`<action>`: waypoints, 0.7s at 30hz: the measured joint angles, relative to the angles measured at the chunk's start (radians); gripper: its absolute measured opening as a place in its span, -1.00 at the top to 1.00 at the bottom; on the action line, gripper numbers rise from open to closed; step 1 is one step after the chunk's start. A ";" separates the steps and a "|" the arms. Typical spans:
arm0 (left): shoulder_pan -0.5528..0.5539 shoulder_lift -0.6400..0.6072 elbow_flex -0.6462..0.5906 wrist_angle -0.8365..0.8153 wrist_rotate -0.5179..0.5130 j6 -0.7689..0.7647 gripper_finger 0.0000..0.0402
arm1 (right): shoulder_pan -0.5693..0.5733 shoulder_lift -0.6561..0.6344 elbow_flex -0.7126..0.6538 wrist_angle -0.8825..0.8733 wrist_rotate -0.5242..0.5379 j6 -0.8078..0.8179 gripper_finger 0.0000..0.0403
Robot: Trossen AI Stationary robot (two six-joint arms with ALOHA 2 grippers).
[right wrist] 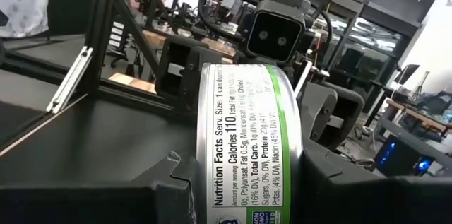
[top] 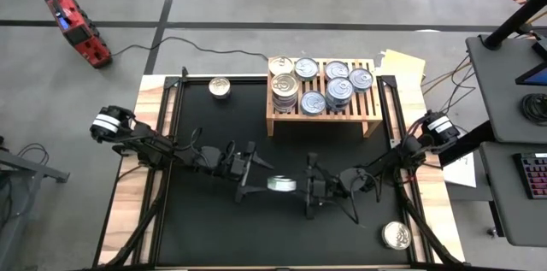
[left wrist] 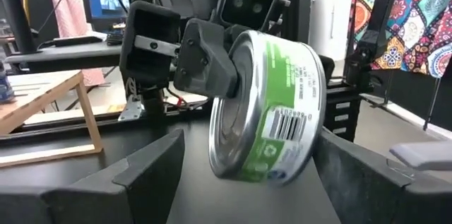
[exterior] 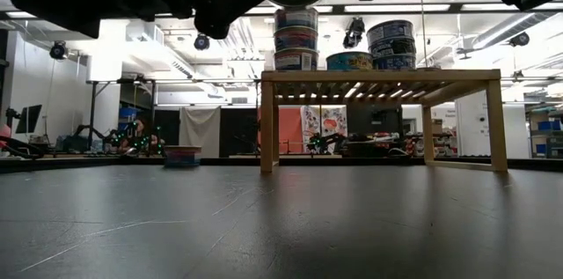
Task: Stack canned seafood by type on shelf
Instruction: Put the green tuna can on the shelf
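Observation:
A flat round can (top: 281,184) with a white and green label hangs in mid-air over the black mat, between my two grippers. My right gripper (top: 301,187) reaches in from the table's right and is shut on the can (right wrist: 247,146). From the left comes my left gripper (top: 259,179), open, its fingers (left wrist: 152,171) on either side of the can's rim (left wrist: 268,104). The light-wood shelf (top: 323,115) stands at the far side, with several cans (top: 326,88) stacked on its slatted top (exterior: 378,75). My right gripper pinches the can by its two flat faces (left wrist: 220,121), one finger (left wrist: 205,58) on each. The fingers come in level from the table's right. The can stands on edge, its label (right wrist: 244,160) toward the wrist, lifted clear of the mat.
One loose can (top: 220,88) lies on the mat at the far left, beside the shelf. Another (top: 395,235) lies at the near right, on the mat. The black mat (top: 214,237) is otherwise bare under and in front of the arms.

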State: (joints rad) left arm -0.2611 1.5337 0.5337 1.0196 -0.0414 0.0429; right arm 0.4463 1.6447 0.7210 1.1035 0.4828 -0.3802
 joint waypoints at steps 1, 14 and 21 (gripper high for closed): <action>0.000 0.001 0.006 0.000 0.000 0.000 -0.44 | -0.003 0.000 0.004 -0.001 0.000 0.010 0.39; 0.000 0.033 0.062 -0.007 0.001 -0.026 -0.41 | -0.032 -0.001 0.045 -0.062 0.014 0.133 0.39; 0.000 0.033 0.076 -0.010 -0.002 -0.084 -0.01 | -0.034 -0.001 0.048 -0.079 0.014 0.221 0.39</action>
State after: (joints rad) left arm -0.2611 1.5670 0.6094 1.0096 -0.0430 -0.0406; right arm 0.4118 1.6440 0.7692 1.0246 0.4965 -0.1589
